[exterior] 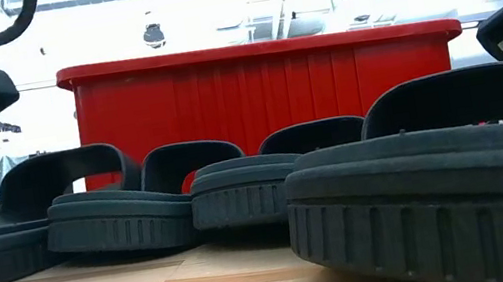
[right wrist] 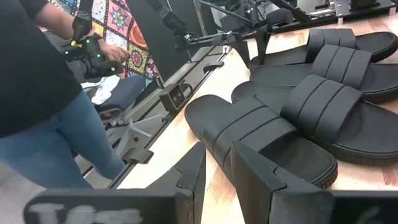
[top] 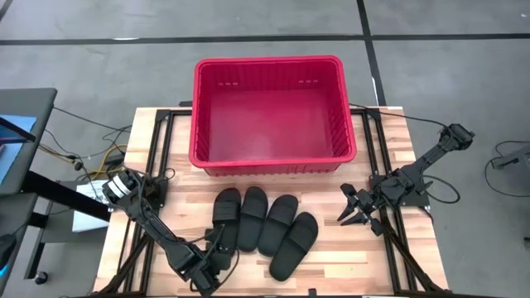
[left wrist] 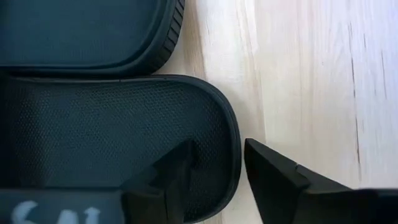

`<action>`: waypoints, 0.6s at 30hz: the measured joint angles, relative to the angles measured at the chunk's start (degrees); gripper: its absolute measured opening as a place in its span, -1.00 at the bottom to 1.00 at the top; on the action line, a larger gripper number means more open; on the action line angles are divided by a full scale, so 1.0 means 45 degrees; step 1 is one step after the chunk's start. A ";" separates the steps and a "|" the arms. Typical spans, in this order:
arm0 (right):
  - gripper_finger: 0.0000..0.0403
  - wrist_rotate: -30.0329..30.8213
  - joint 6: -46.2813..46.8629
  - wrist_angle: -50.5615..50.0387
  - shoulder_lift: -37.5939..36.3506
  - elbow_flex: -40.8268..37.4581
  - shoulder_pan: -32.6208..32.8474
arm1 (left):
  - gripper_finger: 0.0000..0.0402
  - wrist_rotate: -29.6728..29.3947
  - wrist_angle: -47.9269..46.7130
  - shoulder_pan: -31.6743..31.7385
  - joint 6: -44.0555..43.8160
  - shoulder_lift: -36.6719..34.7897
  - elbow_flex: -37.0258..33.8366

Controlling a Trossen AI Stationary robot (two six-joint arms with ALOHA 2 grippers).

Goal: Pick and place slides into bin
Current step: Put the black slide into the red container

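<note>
I am a two-armed robot at a wooden table. A large red bin sits at the far middle of the table, with nothing in it. Four black slides lie side by side on the wood just in front of the bin, closer to me, none of them inside it.

My left gripper is down at the near end of the leftmost slide. In my left wrist view my two dark fingers straddle the rim of that slide's sole: one finger rests over the textured footbed, the other sits outside on the bare wood. The jaws stand apart with the sole's edge between them, and they do not yet pinch it. The next slide lies right alongside.

My right gripper waits above the table, to the right of the slides and apart from them. Its fingers stand a narrow gap apart and hold nothing. The nearest slide to it lies just beyond them. A person in a dark top and jeans stands beside the table.
</note>
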 joint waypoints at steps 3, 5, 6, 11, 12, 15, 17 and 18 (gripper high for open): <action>-0.67 -0.0004 -0.0005 0.0005 0.0000 0.0000 0.0000 | -0.52 0.0093 0.0017 0.0000 -0.0200 0.0002 -0.0006; -0.67 0.0000 -0.0005 0.0005 0.0000 0.0000 0.0000 | -0.69 0.0163 0.0067 0.0000 -0.0296 -0.0001 -0.0006; -0.67 -0.0003 -0.0003 0.0005 0.0000 0.0000 0.0000 | -0.77 0.0172 0.0088 -0.0005 -0.0330 -0.0003 -0.0006; -0.67 -0.0002 -0.0001 0.0005 0.0000 0.0002 0.0000 | -0.92 0.0040 0.0179 -0.0172 -0.0330 -0.0003 -0.0016; -0.67 0.0000 -0.0005 0.0005 0.0000 0.0000 0.0000 | -0.92 -0.0040 0.0193 -0.0223 -0.0330 -0.0003 -0.0024; -0.67 0.0000 -0.0001 0.0000 0.0000 0.0000 0.0000 | -0.92 -0.0170 0.0231 -0.0358 -0.0330 0.0014 -0.0043; -0.67 0.0000 -0.0001 0.0005 0.0000 0.0000 0.0000 | -0.92 -0.0154 0.0253 -0.0449 -0.0332 0.0018 -0.0052; -0.67 0.0000 -0.0005 0.0002 0.0000 0.0002 0.0000 | -0.92 -0.0144 0.0257 -0.0501 -0.0356 0.0021 -0.0055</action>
